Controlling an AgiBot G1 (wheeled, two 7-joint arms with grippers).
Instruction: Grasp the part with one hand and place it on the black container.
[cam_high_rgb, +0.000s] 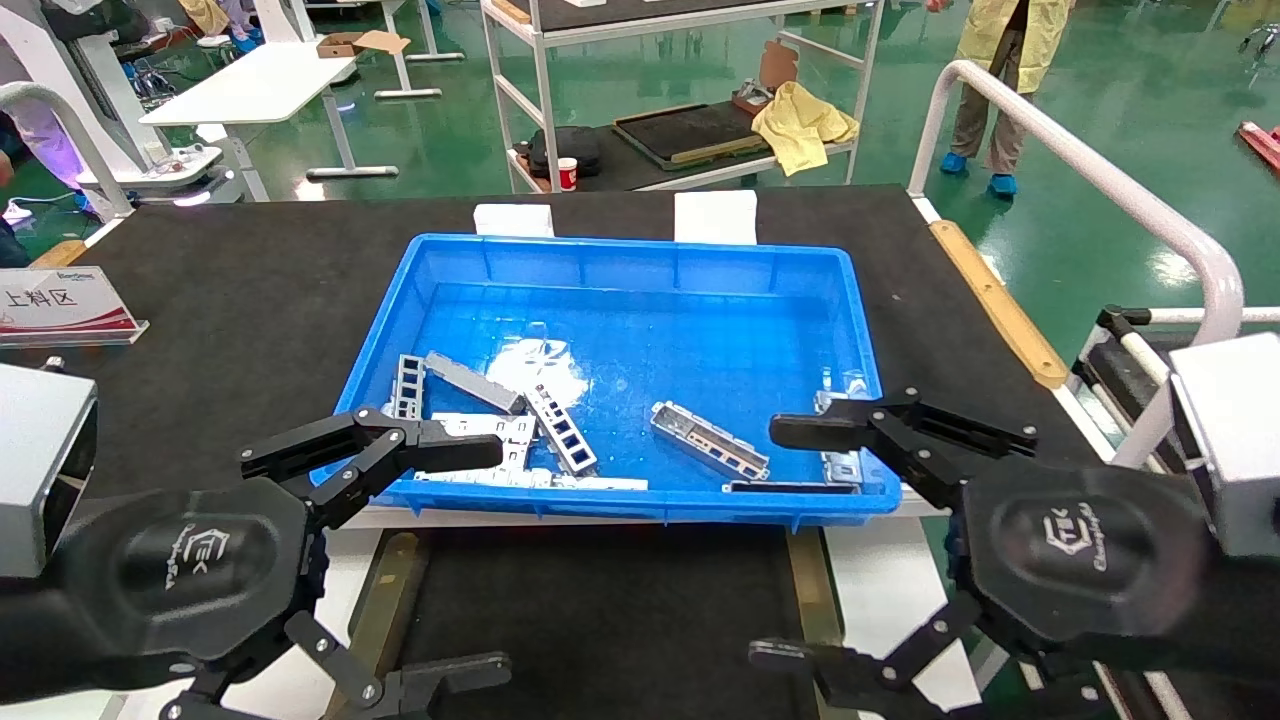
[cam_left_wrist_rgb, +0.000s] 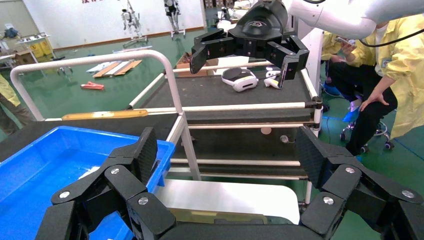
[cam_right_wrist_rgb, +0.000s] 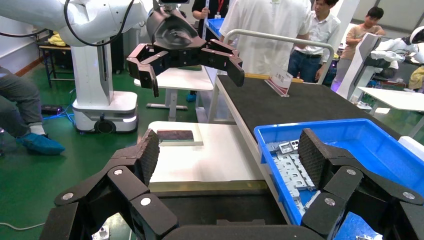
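Both grippers, left (cam_high_rgb: 395, 560) and right (cam_high_rgb: 800, 545), hover spread wide and empty over the black container (cam_high_rgb: 600, 610), probably poised for a reach; the part (cam_high_rgb: 709, 440) lies in the blue bin (cam_high_rgb: 640, 255)

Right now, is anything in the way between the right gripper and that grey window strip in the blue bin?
Nothing visible blocks it. The strip lies uncovered on the bin floor, apart from the other parts. The right gripper hangs open over the bin's near right corner; the near bin wall and some metal parts sit below it. The left gripper is open at the near left corner.
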